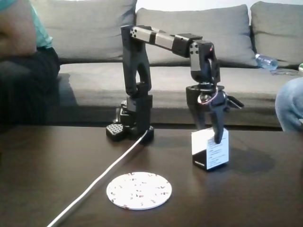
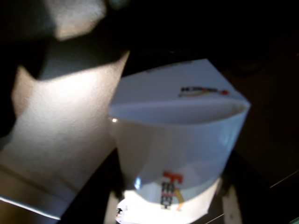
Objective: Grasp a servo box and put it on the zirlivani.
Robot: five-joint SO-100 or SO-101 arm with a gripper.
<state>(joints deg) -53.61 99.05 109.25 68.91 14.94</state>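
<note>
The servo box (image 1: 210, 150), white with a black side and a face of small print, stands on the dark table, right of centre in the fixed view. My gripper (image 1: 210, 135) comes straight down onto it, one dark finger (image 1: 218, 132) across its front corner and the other behind its top, shut on it. Up close in the wrist view, the white box (image 2: 182, 140) has a pale finger (image 2: 60, 140) against its left side. The zirlivani (image 1: 138, 190), a flat white speckled disc, lies near the front edge, left of the box and apart from it.
A white cable (image 1: 94, 184) runs from the arm's base (image 1: 130, 130) to the front edge, passing left of the disc. A grey sofa (image 1: 189, 28) stands behind the table with a person (image 1: 23, 56) at its left, a knee (image 1: 289, 104) at its right and a water bottle (image 1: 265, 61).
</note>
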